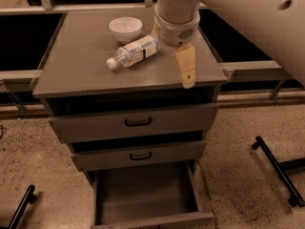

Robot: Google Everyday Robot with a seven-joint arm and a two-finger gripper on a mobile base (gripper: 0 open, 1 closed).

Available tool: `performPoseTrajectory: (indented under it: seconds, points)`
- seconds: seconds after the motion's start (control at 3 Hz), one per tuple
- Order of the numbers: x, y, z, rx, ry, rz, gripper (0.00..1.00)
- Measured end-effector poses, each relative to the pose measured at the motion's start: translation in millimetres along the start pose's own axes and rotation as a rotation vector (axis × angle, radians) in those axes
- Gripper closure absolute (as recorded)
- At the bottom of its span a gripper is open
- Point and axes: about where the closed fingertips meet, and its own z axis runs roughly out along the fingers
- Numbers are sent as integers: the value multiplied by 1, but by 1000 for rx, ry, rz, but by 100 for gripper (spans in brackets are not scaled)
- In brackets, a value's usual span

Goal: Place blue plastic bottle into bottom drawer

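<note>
Claw first: the gripper point(187, 78) is hanging off a thick cream arm point(177, 13) over the right front edge of the smooth grey cabinet top point(76, 75), tan and tapered, pointing down; it's wide open. Swinging left, the blue plastic bottle point(132, 53) is lying on its side on that top, clear-bodied, white cap pointing left. A round white bowl point(125, 28) is sitting just behind it. Below, the bottom drawer point(143, 194) is standing pulled open, a shallow grey box.
</note>
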Motion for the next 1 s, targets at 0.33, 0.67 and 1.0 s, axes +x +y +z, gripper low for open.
performPoseTrajectory:
  seconds: [0.33, 0.67, 1.0]
  points:
    - [3, -48, 0, 53, 35, -106, 0]
    - [3, -48, 0, 53, 35, -106, 0]
    - [10, -72, 14, 60, 61, -147, 0]
